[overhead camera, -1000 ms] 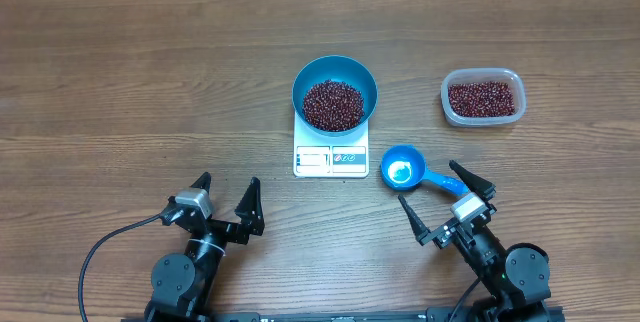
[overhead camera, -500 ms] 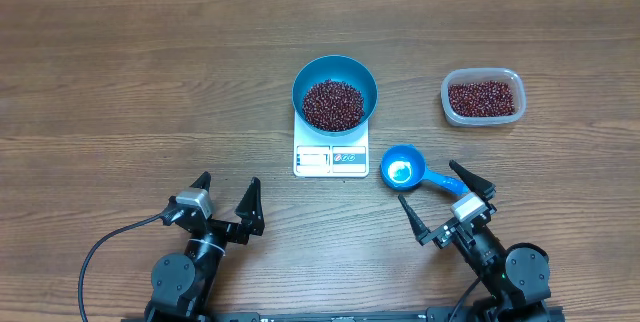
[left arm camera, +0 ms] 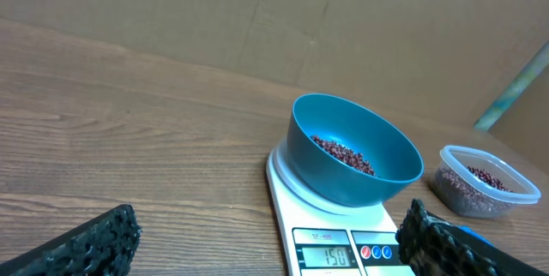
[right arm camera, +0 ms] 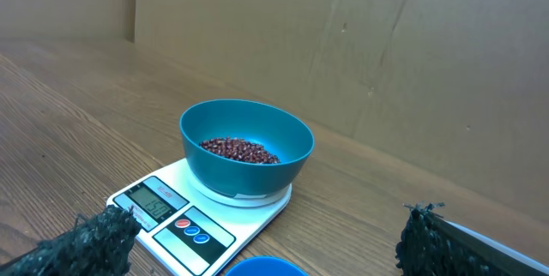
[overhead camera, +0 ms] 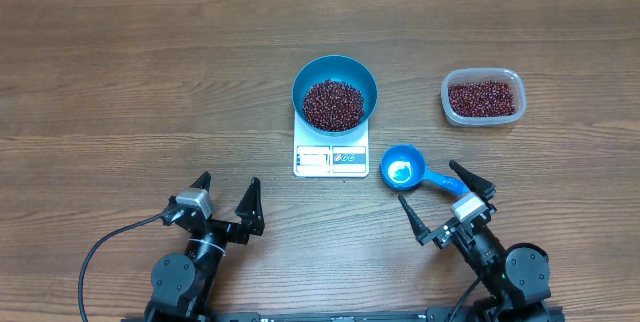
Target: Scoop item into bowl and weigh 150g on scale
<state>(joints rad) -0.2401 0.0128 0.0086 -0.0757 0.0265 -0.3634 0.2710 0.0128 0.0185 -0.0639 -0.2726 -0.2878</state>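
— Blue bowl (overhead camera: 304, 80), where does it sit?
— On top of the scale (overhead camera: 330, 160), near the middle of the desk (overhead camera: 120, 82). It covers the far part of the scale; the display and buttons show on the near edge.
— And the beans (overhead camera: 333, 105)?
— A loose heap of dark red-brown beans lies in the bottom of the bowl, well below the rim. In the left wrist view the display reads 150.
— Any more beans about?
— Yes, a shallow layer in the clear tub (overhead camera: 515, 80), off to the right of the bowl and apart from it.
— The scoop (overhead camera: 402, 168)?
— It lies on the desk just right of the scale, cup up and empty. Its handle points toward the right arm.
— What of the left fingers (overhead camera: 250, 202)?
— Spread wide, holding nothing, in the air to the left of the scale.
— And the right fingers (overhead camera: 468, 178)?
— Wide too, and empty. The end of the scoop's handle shows between them as seen from above.
— Behind it all?
— Brown cardboard stands at the back of the desk in both wrist views.
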